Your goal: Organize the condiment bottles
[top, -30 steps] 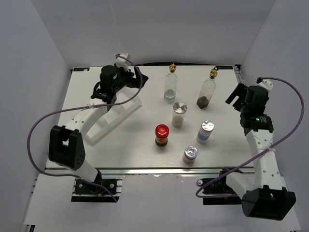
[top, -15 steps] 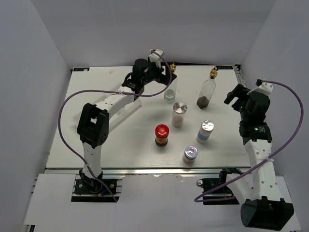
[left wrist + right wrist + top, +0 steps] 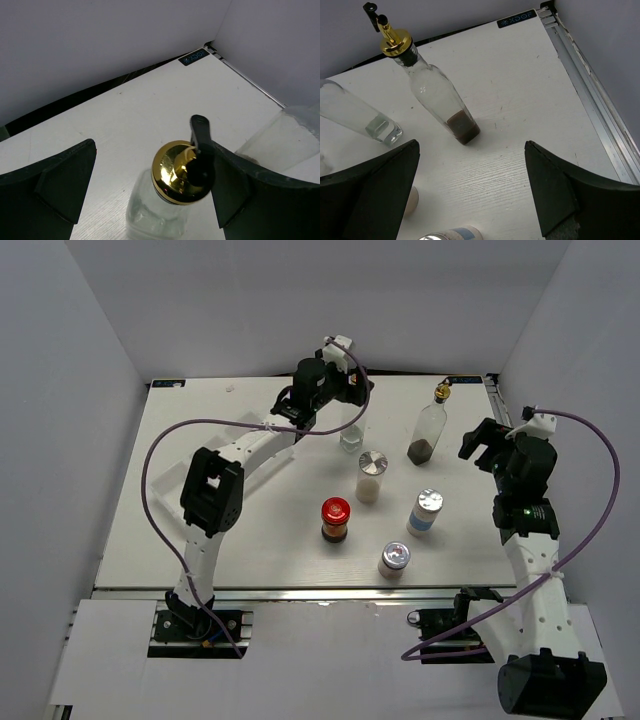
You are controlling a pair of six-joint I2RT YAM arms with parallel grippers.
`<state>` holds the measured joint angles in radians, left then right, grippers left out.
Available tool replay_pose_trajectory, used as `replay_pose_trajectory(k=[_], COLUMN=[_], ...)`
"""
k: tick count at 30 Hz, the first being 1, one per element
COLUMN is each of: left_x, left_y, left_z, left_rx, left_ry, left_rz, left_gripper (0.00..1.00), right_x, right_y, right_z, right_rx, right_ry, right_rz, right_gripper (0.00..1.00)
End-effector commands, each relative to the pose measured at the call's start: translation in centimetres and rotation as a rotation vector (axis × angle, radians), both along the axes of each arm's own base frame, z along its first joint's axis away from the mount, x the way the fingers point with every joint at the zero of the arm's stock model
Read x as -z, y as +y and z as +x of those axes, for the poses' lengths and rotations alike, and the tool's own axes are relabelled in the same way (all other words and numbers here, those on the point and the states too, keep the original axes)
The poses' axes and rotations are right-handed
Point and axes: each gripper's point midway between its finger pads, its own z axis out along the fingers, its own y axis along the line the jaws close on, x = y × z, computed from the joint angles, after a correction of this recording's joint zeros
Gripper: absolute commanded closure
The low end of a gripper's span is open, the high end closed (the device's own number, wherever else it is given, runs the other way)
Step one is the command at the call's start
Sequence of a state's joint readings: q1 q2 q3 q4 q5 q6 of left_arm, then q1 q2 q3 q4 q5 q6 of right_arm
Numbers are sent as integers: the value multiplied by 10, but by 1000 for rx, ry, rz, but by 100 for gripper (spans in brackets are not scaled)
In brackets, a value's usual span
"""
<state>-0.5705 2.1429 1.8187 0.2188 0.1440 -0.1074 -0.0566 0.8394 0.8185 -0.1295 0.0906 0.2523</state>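
At far edge, top view: tall clear glass bottle with gold pourer top, nearly empty (image 3: 352, 436), upright near the middle of the far edge; left gripper (image 3: 345, 400) directly over it.
Far-right corner, top view: second tall glass bottle with dark dregs (image 3: 428, 426), upright; right gripper (image 3: 478, 444) beside it, apart.
Worktop centre, top view: cream silver-lidded shaker (image 3: 372, 476), blue-label silver-lidded shaker (image 3: 427, 510), pinkish silver-lidded shaker (image 3: 394, 558), dark red-capped jar (image 3: 336, 520); all loose, upright, none racked.
Left side, top view: white compartment rack (image 3: 268, 468), mostly hidden under the left arm.
Left wrist view, jaws: wide apart, straddling the gold top and clamping nothing. Right finger (image 3: 240, 195) is close to the black spout flap; contact can't be told.
Right wrist view, jaws: wide apart and empty; dark-dregs bottle ahead, well short of the fingers.
Handling (judged): rigid, smooth, breakable glass. Tall and narrow, so tippy; light, since it is almost empty.
Grip spot (judged): glass shoulder below the pourer, not the pourer, which might pull loose.
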Motion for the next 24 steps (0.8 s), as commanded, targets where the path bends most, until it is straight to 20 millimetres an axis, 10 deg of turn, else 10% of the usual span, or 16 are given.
replay_pose_trajectory(k=[1, 11, 14, 15, 24], left_x=[-14, -18, -35, -42, -161], left_y=[-3, -12, -15, -14, 30], left_z=[9, 16, 10, 9, -7], left_rx=[-30, -13, 19, 19, -123], left_ry=[-45, -71, -103, -111, -295], left_rz=[-19, -42, -59, -68, -78], left_gripper=[2, 46, 73, 100, 100], right_x=[-20, -22, -20, -20, -18], right_y=[5, 6, 5, 6, 6], right_z=[3, -4, -3, -3, -1], right_rx=[-41, -46, -44, -45, -47], right_ry=[-72, -111, -107, -107, -99], right_rz=[-30, -40, -39, -39, -38], right_gripper=[11, 11, 11, 11, 11])
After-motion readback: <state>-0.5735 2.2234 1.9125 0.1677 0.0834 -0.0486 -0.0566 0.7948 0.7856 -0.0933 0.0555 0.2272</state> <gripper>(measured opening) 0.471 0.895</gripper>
